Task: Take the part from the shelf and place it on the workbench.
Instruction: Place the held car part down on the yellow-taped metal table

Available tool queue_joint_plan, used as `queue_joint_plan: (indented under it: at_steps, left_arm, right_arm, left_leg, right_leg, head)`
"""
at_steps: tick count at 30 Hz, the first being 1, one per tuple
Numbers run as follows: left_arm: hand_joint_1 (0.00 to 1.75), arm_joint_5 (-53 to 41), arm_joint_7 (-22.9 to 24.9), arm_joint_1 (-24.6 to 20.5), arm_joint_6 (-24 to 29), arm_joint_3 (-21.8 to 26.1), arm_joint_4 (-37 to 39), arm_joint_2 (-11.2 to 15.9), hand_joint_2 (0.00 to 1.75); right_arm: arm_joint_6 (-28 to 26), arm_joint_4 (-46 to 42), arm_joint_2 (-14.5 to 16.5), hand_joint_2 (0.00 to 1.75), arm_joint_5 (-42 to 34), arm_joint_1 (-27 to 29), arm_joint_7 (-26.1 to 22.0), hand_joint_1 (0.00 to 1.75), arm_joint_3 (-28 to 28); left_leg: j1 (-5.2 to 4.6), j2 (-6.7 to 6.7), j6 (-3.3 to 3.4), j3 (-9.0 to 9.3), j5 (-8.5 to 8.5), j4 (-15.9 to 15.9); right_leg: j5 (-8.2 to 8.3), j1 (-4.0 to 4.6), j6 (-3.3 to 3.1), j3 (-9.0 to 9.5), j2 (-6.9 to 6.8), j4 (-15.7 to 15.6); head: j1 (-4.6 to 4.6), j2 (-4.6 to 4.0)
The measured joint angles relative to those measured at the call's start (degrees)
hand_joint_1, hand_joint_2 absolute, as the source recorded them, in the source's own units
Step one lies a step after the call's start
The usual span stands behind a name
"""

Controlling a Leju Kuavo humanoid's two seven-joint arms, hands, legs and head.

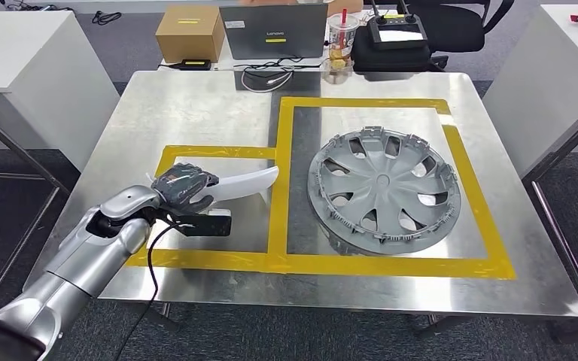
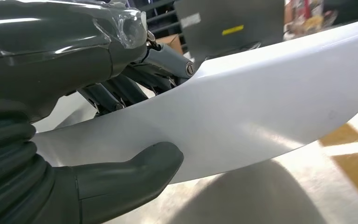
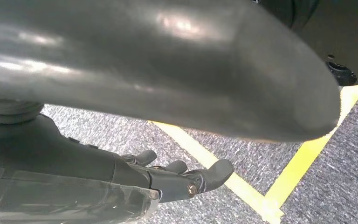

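Bright, even overhead light fell on the steel surface (image 1: 196, 98), which showed soft glare. The head view was sharp. Both wrist views were blurred up close, with a shadow under the white part (image 2: 261, 107).

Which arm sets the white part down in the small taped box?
Left. The left robot hand already holds the white curved part above the small yellow-taped box; the right robot hand hangs over carpet, holding nothing.
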Motion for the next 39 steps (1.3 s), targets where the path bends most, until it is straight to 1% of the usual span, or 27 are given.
queue_joint_plan:
  at_steps: [2,4,6,7,8,10,11,12,13,14,15,17,18,20,22,24,26,27,28,29,31,32,33,35,37,38,39]
  left_arm:
    - [1.75,-0.84,0.17,0.32,-0.2,1.22,0.71,0.05,1.75]
    - [1.75,-1.65,0.46,0.9,-0.4,2.22,1.29,0.15,1.75]
    - [1.75,-2.4,0.61,1.56,-0.6,3.0,1.64,0.23,1.75]
    - [1.75,-2.78,0.58,1.77,-0.66,3.3,1.75,0.23,1.75]
    - [1.31,-3.28,0.44,2.02,-0.68,3.59,1.83,0.23,1.75]
    - [0.44,-4.35,-0.29,2.94,-0.6,4.12,1.98,0.24,1.75]
    - [0.0,-4.92,-0.83,3.68,-0.44,4.41,2.02,0.24,1.75]
    - [0.0,-5.43,-1.39,4.44,-0.17,4.68,2.03,0.21,1.75]
    - [0.0,-5.91,-1.85,5.12,0.17,4.9,2.02,0.17,1.75]
    - [0.0,-6.33,-2.22,5.62,0.5,5.11,1.99,0.13,1.75]
    - [0.0,-6.61,-2.43,5.93,0.78,5.28,1.97,0.08,1.75]
    - [0.0,-6.92,-2.61,6.18,1.07,5.62,1.92,0.03,1.75]
    - [0.0,-6.99,-2.63,6.28,1.13,5.81,1.92,0.03,1.75]
    - [0.0,-7.09,-2.72,6.54,1.22,6.12,1.87,0.0,1.75]
    - [0.0,-7.04,-2.94,6.7,1.39,6.35,1.69,-0.01,1.75]
    - [0.0,-6.71,-3.73,6.89,1.97,6.74,1.38,0.02,1.75]
    - [0.0,-6.11,-5.51,7.9,3.6,7.52,0.55,-0.04,0.87]
    - [0.0,-5.73,-6.65,8.75,4.7,7.98,-0.15,-0.13,0.44]
    - [0.0,-5.21,-7.92,9.69,5.88,8.46,-1.08,-0.25,0.0]
    - [0.0,-4.39,-9.22,10.6,6.94,9.01,-2.25,-0.47,0.0]
    - [0.0,-1.51,-11.84,12.13,8.2,10.39,-5.06,-1.17,0.0]
    - [0.0,1.1,-13.28,12.84,8.11,11.27,-6.77,-1.77,0.0]
    - [0.0,4.84,-14.85,13.65,7.32,12.24,-8.69,-2.52,0.0]
    - [0.0,15.4,-18.23,15.93,4.1,14.51,-13.47,-4.27,0.0]
    - [0.0,29.44,-20.7,18.74,-1.1,17.05,-19.88,-6.44,0.0]
    - [0.0,37.28,-21.31,20.04,-4.14,18.37,-23.58,-7.56,0.0]
    - [0.0,45.11,-21.75,21.26,-7.17,19.63,-27.28,-8.56,0.0]
  right_arm:
    - [0.04,-0.01,-0.02,0.0,0.32,-0.38,0.26,0.0,0.2]
    - [0.19,-0.04,-0.05,0.0,0.59,-0.68,0.65,0.0,0.41]
    - [0.39,-0.12,-0.08,0.0,0.8,-0.87,1.03,0.0,0.56]
    - [0.48,-0.17,-0.11,0.0,0.9,-0.99,1.16,0.0,0.64]
    - [0.61,-0.22,-0.16,0.0,1.04,-1.16,1.39,0.0,0.74]
    - [0.89,-0.35,-0.27,0.0,1.29,-1.5,1.87,0.0,0.96]
    - [1.01,-0.43,-0.31,0.0,1.39,-1.63,2.12,0.0,1.06]
    - [1.05,-0.51,-0.34,0.0,1.43,-1.69,2.25,0.0,1.15]
    - [1.07,-0.59,-0.38,0.0,1.46,-1.75,2.33,0.0,1.23]
    - [1.07,-0.68,-0.44,0.0,1.48,-1.83,2.38,0.0,1.29]
    - [1.07,-0.74,-0.52,0.0,1.48,-1.96,2.39,0.0,1.33]
    - [1.07,-0.84,-0.72,0.0,1.48,-2.29,2.43,0.0,1.36]
    - [1.07,-0.89,-0.79,0.0,1.48,-2.41,2.45,0.0,1.37]
    - [1.07,-0.97,-0.85,0.0,1.49,-2.52,2.47,0.0,1.39]
    - [1.07,-1.09,-0.86,0.0,1.53,-2.59,2.47,0.0,1.4]
    - [1.07,-1.21,-0.88,0.0,1.66,-2.7,2.48,0.0,1.41]
    - [1.07,-1.28,-0.85,0.0,1.85,-2.77,2.72,0.0,1.42]
    - [1.08,-1.33,-0.81,0.0,1.93,-2.77,2.91,0.0,1.43]
    - [1.1,-1.37,-0.79,0.0,1.98,-2.78,3.11,0.0,1.44]
    - [1.14,-1.41,-0.75,0.0,2.01,-2.81,3.22,0.0,1.44]
    - [1.21,-1.51,-0.66,0.0,2.01,-2.91,3.31,0.0,1.43]
    - [1.19,-1.56,-0.58,0.0,2.0,-2.97,3.3,0.0,1.43]
    - [1.13,-1.6,-0.51,0.0,1.94,-3.01,3.27,0.0,1.43]
    - [0.91,-1.64,-0.32,0.0,1.69,-2.88,3.07,0.0,1.43]
    - [0.68,-1.64,-0.14,0.0,1.24,-2.46,2.66,0.0,1.39]
    - [0.57,-1.64,-0.06,0.0,0.96,-2.22,2.44,0.0,1.34]
    - [0.48,-1.64,0.02,0.0,0.66,-1.97,2.23,0.0,1.28]
  left_leg:
    - [-0.24,0.0,0.49,3.09,2.02,-6.3]
    - [-0.61,-0.03,0.98,3.59,2.03,-7.41]
    - [-0.59,-0.04,1.78,3.99,2.44,-7.91]
    - [-0.49,-0.03,2.22,4.22,2.76,-8.26]
    - [-0.38,0.0,2.58,4.45,3.03,-8.59]
    - [-0.49,0.02,2.92,4.41,3.21,-8.72]
    - [-0.62,0.02,2.96,4.39,3.2,-8.71]
    - [-0.75,0.0,2.98,4.37,3.2,-8.7]
    - [-0.84,-0.06,2.99,4.37,3.19,-8.68]
    - [-0.9,-0.15,2.97,4.38,3.18,-8.63]
    - [-0.95,-0.24,2.91,4.38,3.14,-8.54]
    - [-1.24,-0.36,2.61,4.24,2.96,-8.29]
    - [-1.32,-0.37,2.42,4.17,2.89,-8.2]
    - [-1.29,-0.38,1.99,4.1,2.87,-8.17]
    - [-1.15,-0.35,1.4,3.82,2.34,-7.59]
    - [-0.8,-0.29,0.67,1.94,-0.2,-3.56]
    - [-0.29,-0.26,0.0,-1.82,-3.81,4.34]
    - [-0.09,-0.25,-0.2,-3.32,-4.7,7.36]
    - [0.07,-0.24,-0.32,-4.0,-4.62,8.58]
    - [0.18,-0.22,-0.32,-3.3,-3.31,6.98]
    - [0.3,-0.17,-0.14,0.58,0.34,-0.88]
    - [0.2,-0.16,0.06,2.47,1.61,-4.59]
    - [0.05,-0.17,0.32,3.59,2.12,-6.8]
    - [-0.35,-0.22,0.99,3.99,2.08,-7.71]
    - [-0.27,-0.19,1.85,4.26,2.35,-8.02]
    - [-0.19,-0.16,2.28,4.41,2.53,-8.22]
    - [-0.13,-0.11,2.62,4.55,2.68,-8.4]
  right_leg:
    - [0.07,0.29,0.22,-0.09,0.0,-0.01]
    - [0.21,0.41,0.77,-0.16,0.0,-0.14]
    - [0.11,0.33,1.39,-0.25,-0.07,-0.11]
    - [-0.43,0.34,1.48,-0.69,-0.13,0.72]
    - [-1.59,0.35,1.39,-1.76,-0.19,2.97]
    - [-4.97,0.31,1.02,-5.46,-0.23,10.9]
    - [-6.3,0.3,1.03,-7.28,-0.24,14.78]
    - [-6.79,0.3,1.2,-8.23,-0.24,16.77]
    - [-6.34,0.3,1.48,-7.98,-0.24,16.28]
    - [-5.03,0.31,1.8,-6.4,-0.25,13.13]
    - [-3.39,0.32,1.97,-4.0,-0.27,8.45]
    - [-0.97,0.54,1.63,-0.12,-0.29,1.16]
    - [-0.56,0.67,1.28,0.64,-0.29,-0.28]
    - [-0.38,0.87,0.65,0.68,-0.27,-0.49]
    - [-0.21,0.57,0.17,0.84,-0.27,-0.68]
    - [-0.11,0.17,-0.14,1.02,-0.26,-0.85]
    - [-0.13,0.16,-0.22,1.03,-0.23,-0.84]
    - [-0.14,0.16,-0.22,1.02,-0.22,-0.83]
    - [-0.14,0.16,-0.21,1.02,-0.2,-0.81]
    - [-0.15,0.15,-0.2,1.05,-0.19,-0.81]
    - [-0.16,0.18,-0.15,1.15,-0.18,-0.8]
    - [-0.17,0.31,0.01,1.12,-0.19,-0.79]
    - [-0.17,0.42,0.25,1.07,-0.19,-0.79]
    - [-0.14,0.52,0.99,0.98,-0.18,-0.89]
    - [-0.47,0.37,1.62,0.73,-0.2,-0.5]
    - [-1.29,0.34,1.69,0.09,-0.23,0.82]
    - [-2.72,0.32,1.57,-1.15,-0.25,3.49]
  head:
    - [0.04,0.0]
    - [0.07,0.0]
    - [0.08,0.0]
    - [0.14,0.0]
    - [0.22,0.0]
    - [0.37,0.0]
    - [0.38,0.0]
    - [0.39,0.0]
    - [0.4,0.0]
    - [0.39,0.0]
    - [0.4,0.0]
    - [0.33,0.0]
    - [0.31,0.0]
    - [0.3,0.0]
    - [0.28,0.0]
    - [0.04,0.0]
    - [-0.17,0.0]
    - [-0.18,0.0]
    - [-0.19,0.0]
    - [-0.19,0.0]
    - [-0.18,0.0]
    - [-0.15,0.0]
    - [-0.14,0.0]
    - [-0.12,0.0]
    - [-0.08,0.0]
    - [-0.01,0.0]
    - [0.11,0.0]
